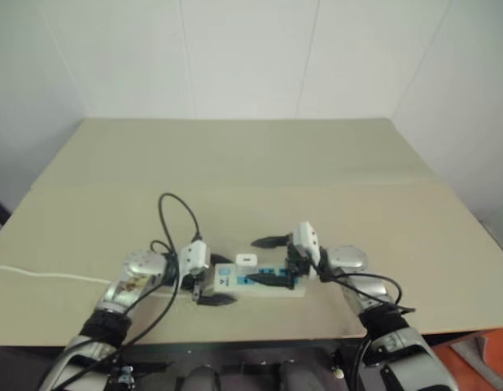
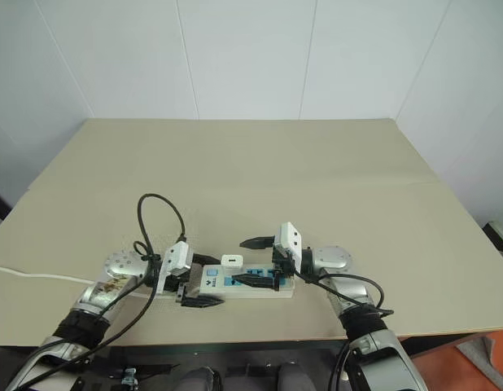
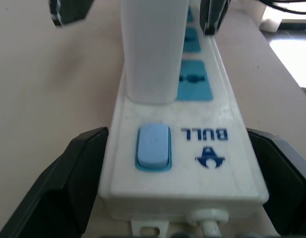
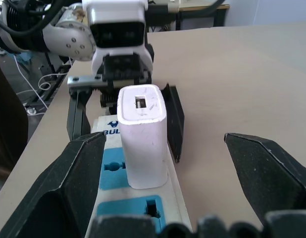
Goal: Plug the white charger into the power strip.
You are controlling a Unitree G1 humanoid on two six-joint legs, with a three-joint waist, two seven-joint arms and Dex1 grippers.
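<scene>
The power strip point(image 1: 272, 287) lies on the tan table near its front edge. The white charger point(image 1: 246, 261) stands upright in the strip's socket closest to the blue switch point(image 3: 153, 145). My left gripper point(image 1: 221, 281) is open and straddles the switch end, with a finger point(image 3: 69, 173) close along each side of the strip point(image 3: 212, 148). My right gripper point(image 1: 268, 261) is open and faces it from the other end. Its fingers point(image 4: 69, 188) stand wide on either side of the charger point(image 4: 142, 139) without touching it.
The strip's thin white cord point(image 1: 40, 275) trails left across the table point(image 1: 251, 163). A black cable loop point(image 1: 178, 212) rises from my left wrist. The table's front edge runs just behind both grippers, and walls close in the far side.
</scene>
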